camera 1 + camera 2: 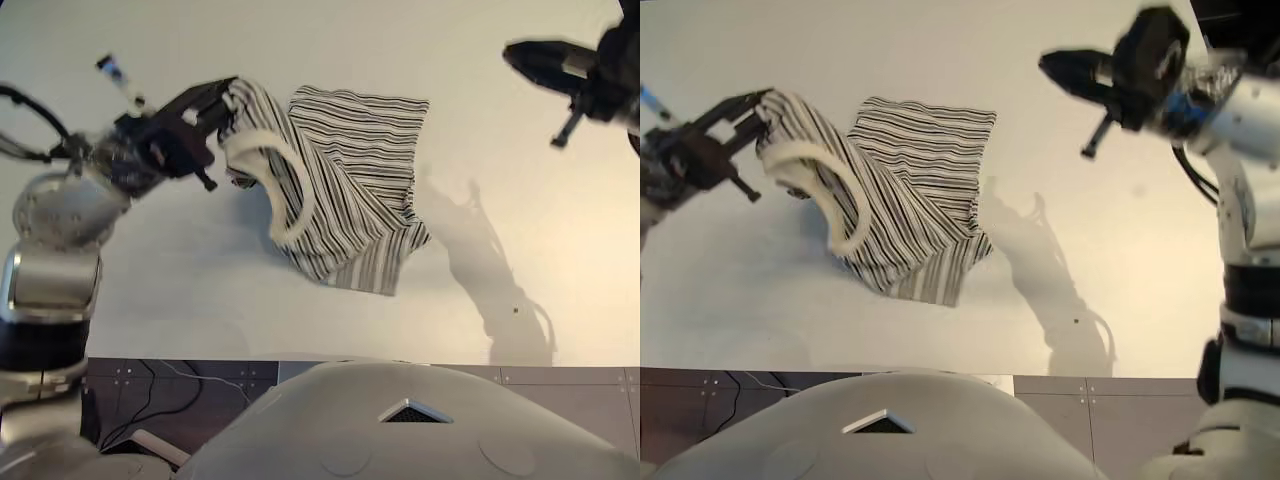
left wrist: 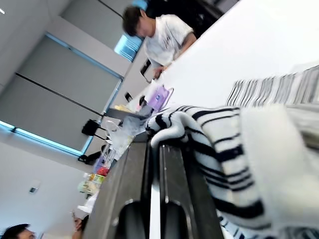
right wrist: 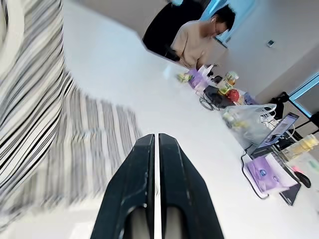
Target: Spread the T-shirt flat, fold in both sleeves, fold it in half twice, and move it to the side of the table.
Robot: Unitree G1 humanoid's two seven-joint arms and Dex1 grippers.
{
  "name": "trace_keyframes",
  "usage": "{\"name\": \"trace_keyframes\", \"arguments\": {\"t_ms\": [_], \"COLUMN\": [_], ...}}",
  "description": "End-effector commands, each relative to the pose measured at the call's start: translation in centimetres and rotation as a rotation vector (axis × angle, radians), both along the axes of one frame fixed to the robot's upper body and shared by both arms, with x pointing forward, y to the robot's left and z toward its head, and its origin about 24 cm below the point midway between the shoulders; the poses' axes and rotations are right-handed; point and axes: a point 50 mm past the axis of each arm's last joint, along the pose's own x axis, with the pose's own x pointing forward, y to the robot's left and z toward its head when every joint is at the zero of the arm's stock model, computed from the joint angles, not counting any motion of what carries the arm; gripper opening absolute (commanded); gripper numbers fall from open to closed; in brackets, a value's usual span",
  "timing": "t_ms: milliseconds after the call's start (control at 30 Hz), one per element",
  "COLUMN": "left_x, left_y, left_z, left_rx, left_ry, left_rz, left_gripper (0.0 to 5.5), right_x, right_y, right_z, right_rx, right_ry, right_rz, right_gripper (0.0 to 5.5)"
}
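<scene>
- The T-shirt [image 1: 355, 170] is gripped near its collar by the left claw [image 1: 225, 105]; spreading seems in hand.
- The right claw [image 1: 1055, 65] is closed on nothing.
- Next, the cloth must be laid flat.

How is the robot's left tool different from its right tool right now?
The left tool is pinching one end of the T-shirt and holds that end up off the table; the right tool holds nothing. The left tool touches the T-shirt, while the right tool hangs in the air on the T-shirt's right side, apart from it. Both are dark, two-fingered and shut.
</scene>
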Motion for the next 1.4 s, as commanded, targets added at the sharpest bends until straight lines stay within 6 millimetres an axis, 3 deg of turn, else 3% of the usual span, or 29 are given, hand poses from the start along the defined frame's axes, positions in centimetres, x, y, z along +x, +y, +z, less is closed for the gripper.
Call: {"name": "trace_keyframes", "arguments": {"t_ms": [33, 133, 267, 367, 500, 600, 667, 800, 900, 967, 1067, 1167, 1267, 1400], "left_x": [-0.2, -2.1, -2.3, -1.7, -1.9, -2.4, -2.8, -4.0, -5.2, -6.0, -8.8, -10.6, -12.7, -14.6], "left_y": [-0.7, -0.9, -0.7, -0.7, -1.0, -1.2, -1.3, -1.0, -0.9, -1.5, -3.8, -4.5, -4.6, -3.4], "left_z": [-2.0, -4.3, -5.0, -4.7, -4.4, -4.6, -4.7, -4.7, -4.3, -4.3, -5.4, -7.6, -9.7, -11.9], "left_rx": [0.044, 0.092, 0.126, 0.129, 0.125, 0.128, 0.126, 0.110, -0.005, -0.030, -0.025, 0.081, 0.177, 0.272], "left_ry": [0.172, 0.290, 0.327, 0.321, 0.329, 0.347, 0.351, 0.363, 0.393, 0.413, 0.488, 0.499, 0.500, 0.482], "left_rz": [-0.052, -0.110, -0.129, -0.137, -0.168, -0.186, -0.188, -0.173, -0.147, -0.176, -0.304, -0.340, -0.385, -0.345], "left_gripper": [0.10, 0.10, 0.10, 0.10, 0.10, 0.10, 0.10, 0.10, 0.10, 0.10, 0.10, 0.10, 0.10, 0.10], "right_x": [-2.0, -5.9, -9.7, -10.2, -10.4, -11.0, -11.0, -11.5, -8.0, -5.7, -3.6, -2.3, -2.8, -6.6], "right_y": [1.9, 4.2, 6.8, 8.5, 9.3, 9.2, 7.9, 1.1, -4.9, -7.0, -7.7, -6.6, -5.2, -5.2], "right_z": [-4.3, -9.2, -13.9, -16.7, -20.2, -21.8, -22.4, -21.1, -17.4, -15.2, -13.5, -12.8, -12.2, -11.0], "right_rx": [-0.118, -0.088, 0.057, 0.061, -0.068, -0.177, -0.281, -0.523, -0.651, -0.705, -0.782, -0.760, -0.699, -0.601], "right_ry": [0.150, 0.312, 0.543, 0.578, 0.523, 0.487, 0.451, 0.449, 0.387, 0.327, 0.217, 0.106, 0.031, -0.064], "right_rz": [0.132, 0.238, 0.290, 0.253, 0.193, 0.187, 0.183, 0.205, 0.128, 0.101, 0.145, 0.176, 0.230, 0.285], "right_gripper": [0.12, 0.12, 0.12, 0.12, 0.12, 0.12, 0.12, 0.12, 0.12, 0.12, 0.12, 0.12, 0.12, 0.69]}}
